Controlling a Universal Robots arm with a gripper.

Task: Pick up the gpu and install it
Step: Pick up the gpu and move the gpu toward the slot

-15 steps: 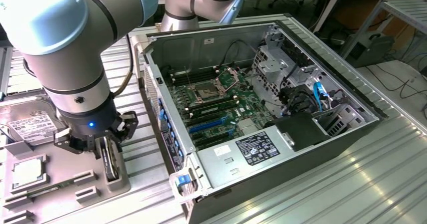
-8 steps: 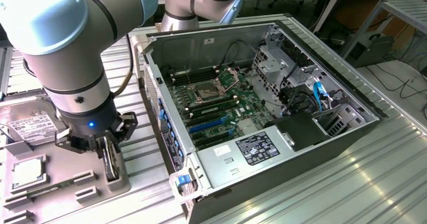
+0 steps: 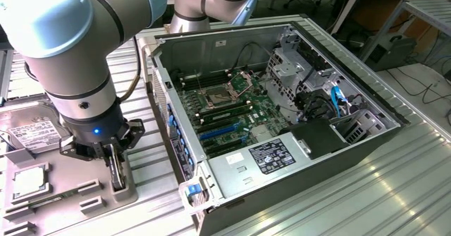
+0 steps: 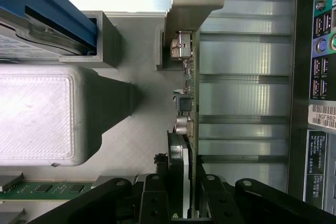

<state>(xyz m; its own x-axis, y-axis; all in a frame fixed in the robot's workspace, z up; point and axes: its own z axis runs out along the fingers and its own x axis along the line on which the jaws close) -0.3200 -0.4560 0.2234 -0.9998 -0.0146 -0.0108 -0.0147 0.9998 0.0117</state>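
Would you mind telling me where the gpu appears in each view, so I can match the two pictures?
Exterior view: the gpu stands on edge in the grey holder at the exterior view's lower left, under the gripper.
Wrist view: the gpu is edge-on in the middle, running from the gripper to its silver bracket.
Shared landmark: the computer case, beside the holder.

In the wrist view the gpu (image 4: pixel 193 103) stands edge-on, so its faces are hidden. Its fan end passes behind the gripper (image 4: pixel 184 184), whose body the picture's edge cuts off. The computer case (image 4: pixel 315 35) is cropped to a strip of ports. In the exterior view the gripper covers only the top of the gpu. The hard drive (image 3: pixel 28 135) runs off the exterior view's left edge, and the print on the case's sticker (image 3: pixel 271 156) is too small to read.
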